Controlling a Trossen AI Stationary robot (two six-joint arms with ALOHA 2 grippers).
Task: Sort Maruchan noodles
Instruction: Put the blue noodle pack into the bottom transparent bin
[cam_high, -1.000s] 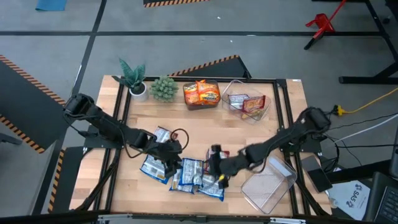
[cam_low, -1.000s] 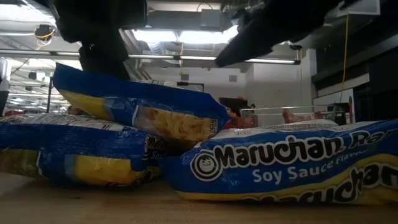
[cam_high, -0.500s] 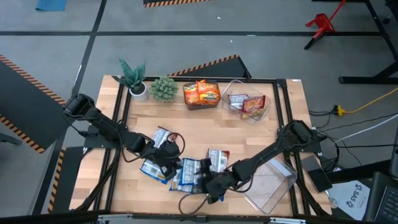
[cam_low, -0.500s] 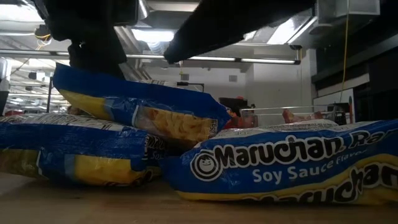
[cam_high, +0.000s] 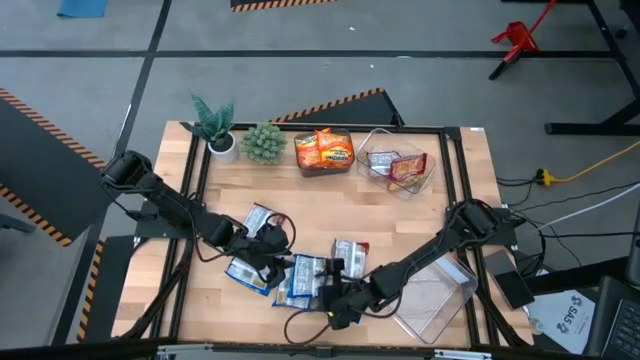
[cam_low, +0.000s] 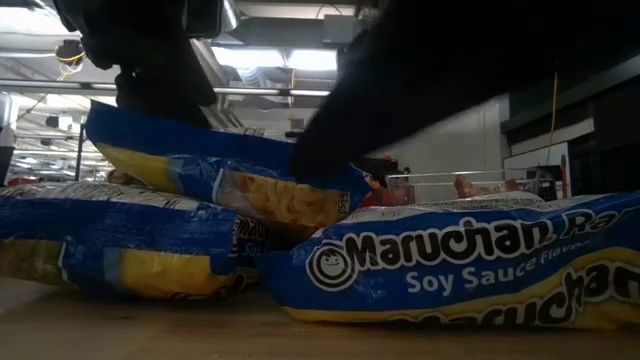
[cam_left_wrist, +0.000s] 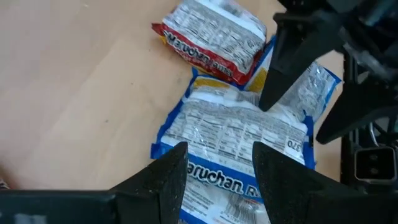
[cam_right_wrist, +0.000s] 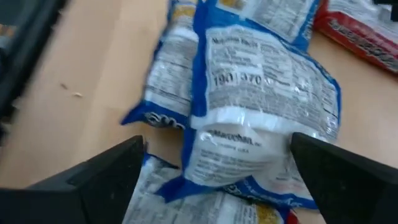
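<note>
Low view partly blocked by dark arm silhouettes; far packets behind the blue-and-white packets (cam_high: 300, 278) hidden there. Right gripper (cam_high: 338, 300) spread wide over the pile's near edge, fingers (cam_right_wrist: 106, 171) straddling a blue packet, nothing grasped. Left gripper (cam_high: 268, 248) partly parted above the pile's left side; grip on a packet not discernible.

2 dark jointed arms (cam_high: 170, 205), black cables (cam_high: 300, 322)

A clear bin (cam_high: 432, 300) lies just beside the right gripper (cam_high: 338, 303) on the wooden table (cam_high: 300, 200). Two more bins (cam_high: 398, 170) stand well beyond it. Two small green plants (cam_high: 213, 128) stand well beyond the left gripper (cam_high: 268, 250).
</note>
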